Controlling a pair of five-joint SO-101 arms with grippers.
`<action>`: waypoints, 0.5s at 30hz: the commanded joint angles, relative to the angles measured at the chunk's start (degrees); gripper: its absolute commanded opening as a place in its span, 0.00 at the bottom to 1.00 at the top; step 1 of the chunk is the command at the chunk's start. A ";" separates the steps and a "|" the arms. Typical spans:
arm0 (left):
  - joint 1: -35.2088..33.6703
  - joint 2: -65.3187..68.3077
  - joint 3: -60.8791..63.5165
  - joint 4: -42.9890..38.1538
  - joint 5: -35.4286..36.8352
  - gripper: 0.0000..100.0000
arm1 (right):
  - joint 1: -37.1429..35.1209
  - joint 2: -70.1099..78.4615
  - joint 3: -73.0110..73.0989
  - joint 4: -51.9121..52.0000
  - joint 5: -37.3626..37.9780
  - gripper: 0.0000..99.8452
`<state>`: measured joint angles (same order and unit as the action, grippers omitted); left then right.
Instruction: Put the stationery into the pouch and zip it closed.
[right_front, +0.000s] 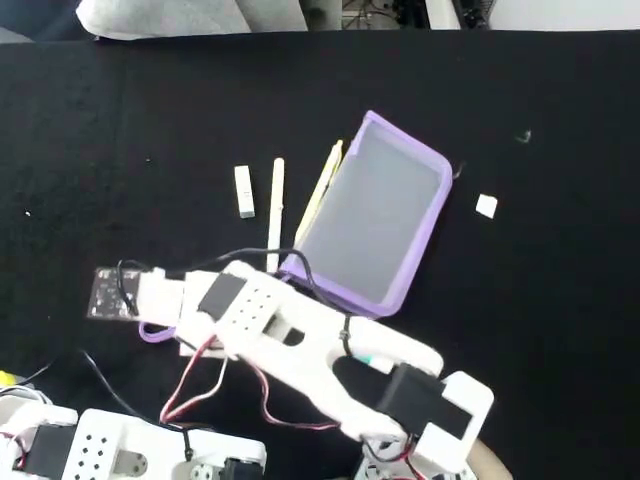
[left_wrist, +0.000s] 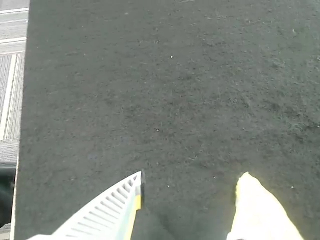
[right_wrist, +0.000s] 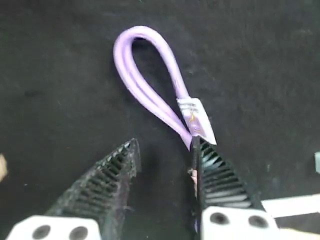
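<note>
The purple pouch (right_front: 375, 215) with a translucent grey face lies flat mid-table; I cannot tell whether its zip is undone. A yellow pen (right_front: 320, 190) lies along its left edge. A white pen (right_front: 275, 200) and a short white stick (right_front: 244, 190) lie further left, and a small white eraser (right_front: 486, 206) sits to the pouch's right. My right gripper (right_wrist: 162, 145) is open just short of a purple strap loop (right_wrist: 145, 65), whose white tag (right_wrist: 197, 117) touches one fingertip. The loop (right_front: 150, 335) peeks out beside the right arm. My left gripper (left_wrist: 192, 176) hangs open over bare cloth.
The right arm (right_front: 300, 345) stretches from the front right across to the left, below the pouch, trailing red and black wires. The left arm's base (right_front: 100, 450) sits at the front left corner. The table's left edge (left_wrist: 22, 125) shows floor beyond.
</note>
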<state>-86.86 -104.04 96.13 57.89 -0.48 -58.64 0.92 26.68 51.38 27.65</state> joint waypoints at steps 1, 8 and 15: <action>-0.48 -0.44 1.27 -1.05 0.00 0.30 | -0.70 -1.27 1.01 -4.66 0.35 0.18; -0.40 -0.44 1.27 -1.05 0.00 0.30 | 3.16 4.70 -2.15 -7.03 0.53 0.18; -0.31 -0.44 1.27 -1.05 0.00 0.30 | 6.07 11.03 -6.90 -7.03 5.19 0.17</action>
<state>-86.95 -104.04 96.13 57.89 -0.48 -53.98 11.47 23.96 45.23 31.60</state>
